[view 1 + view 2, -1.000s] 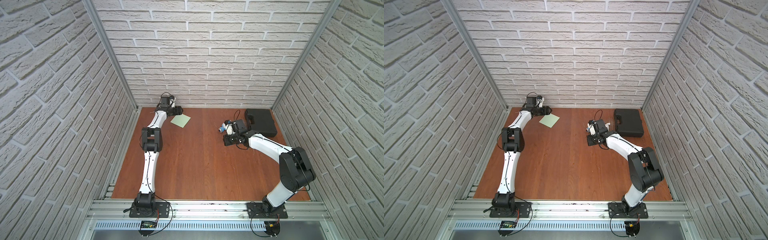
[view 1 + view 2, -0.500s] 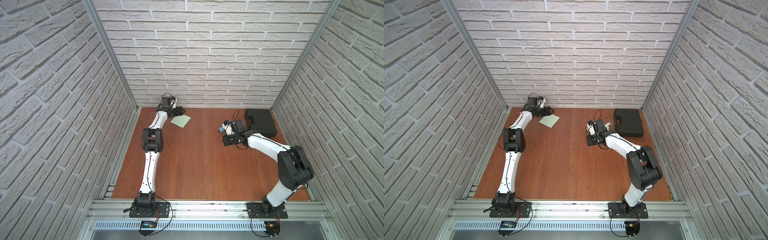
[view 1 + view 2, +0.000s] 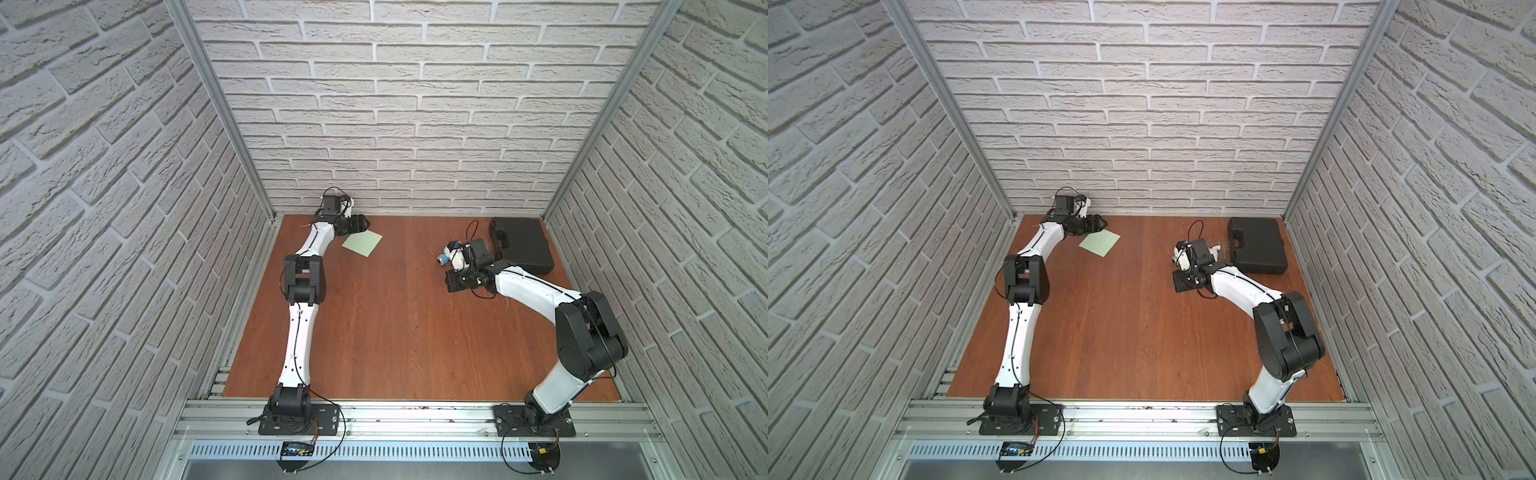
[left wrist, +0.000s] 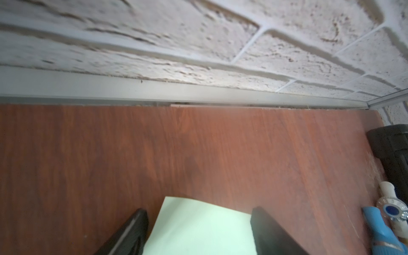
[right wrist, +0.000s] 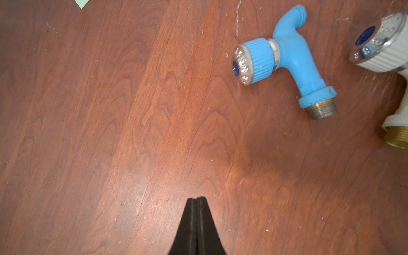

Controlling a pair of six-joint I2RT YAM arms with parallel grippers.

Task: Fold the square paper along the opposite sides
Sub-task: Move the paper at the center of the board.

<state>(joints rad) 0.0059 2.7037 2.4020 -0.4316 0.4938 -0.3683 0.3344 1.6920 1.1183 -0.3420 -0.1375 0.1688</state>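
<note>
While the right gripper [image 5: 196, 202] is sitting closed and empty, the left gripper [image 4: 198, 220] is straddling the square paper [image 4: 198, 229] wide near the worktop's [image 3: 395, 324] far left corner.

Items lying on the wooden tabletop [image 3: 395, 332]

A black case [image 3: 524, 245] is seen flat in the far right corner in both top views, close to the brick wall [image 3: 395, 104]. A blue tap [image 5: 284, 59] is laid on its side, with a white tap [image 5: 384, 55] just beside it, apart; both are found near the case.
</note>
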